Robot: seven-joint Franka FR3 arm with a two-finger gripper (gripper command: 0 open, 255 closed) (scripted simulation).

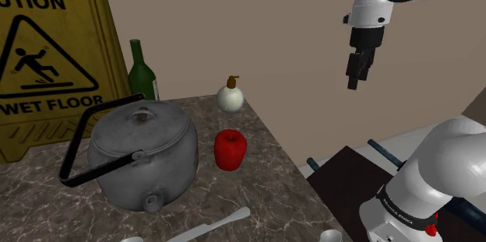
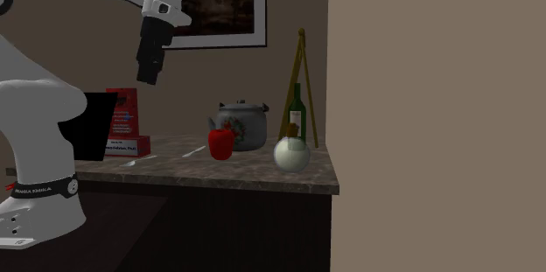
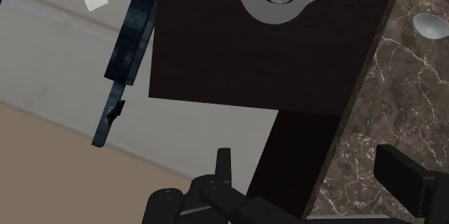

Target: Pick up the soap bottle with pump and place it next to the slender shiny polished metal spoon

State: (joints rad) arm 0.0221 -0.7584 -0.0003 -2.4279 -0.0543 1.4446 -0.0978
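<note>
The shoulder view is bright and evenly lit, with the kettle (image 1: 144,151) paler on top. The second exterior view is dim, darkest under the counter (image 2: 254,170). The wrist view is flatly lit.

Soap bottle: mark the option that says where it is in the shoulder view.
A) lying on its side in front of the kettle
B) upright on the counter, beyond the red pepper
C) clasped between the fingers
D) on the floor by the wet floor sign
B: the soap bottle stands upright near the far edge of the counter, beyond the red pepper, while the gripper hangs high off the counter's side, fingers apart and empty.
</note>
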